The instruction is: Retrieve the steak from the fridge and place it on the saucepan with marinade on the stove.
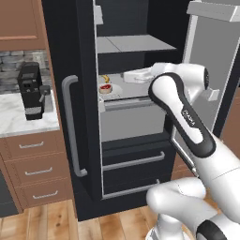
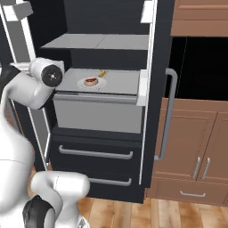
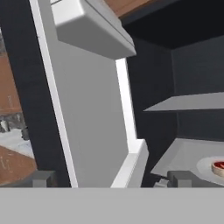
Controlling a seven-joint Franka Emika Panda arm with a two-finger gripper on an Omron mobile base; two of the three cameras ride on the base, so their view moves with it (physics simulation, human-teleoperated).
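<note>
The black fridge (image 1: 84, 93) has its left door and its right door swung open. On the middle grey shelf (image 2: 120, 82) the small red steak (image 1: 106, 88) (image 2: 91, 81) lies on a white plate (image 2: 99, 83). My white hand (image 1: 135, 75) is still in front of the fridge, left of the plate. In the hand view my gripper (image 3: 113, 180) is open with nothing between its fingertips (image 3: 183, 178), and the steak (image 3: 218, 166) sits at the far right edge, off to one side. The saucepan, marinade and stove are out of view.
A small yellow item (image 1: 106, 78) lies behind the plate. The open left fridge door (image 1: 211, 70) stands close to my left. Fridge drawers (image 1: 133, 161) sit below the shelf. A black coffee machine (image 1: 30, 91) stands on the marble counter (image 1: 18, 119) at left.
</note>
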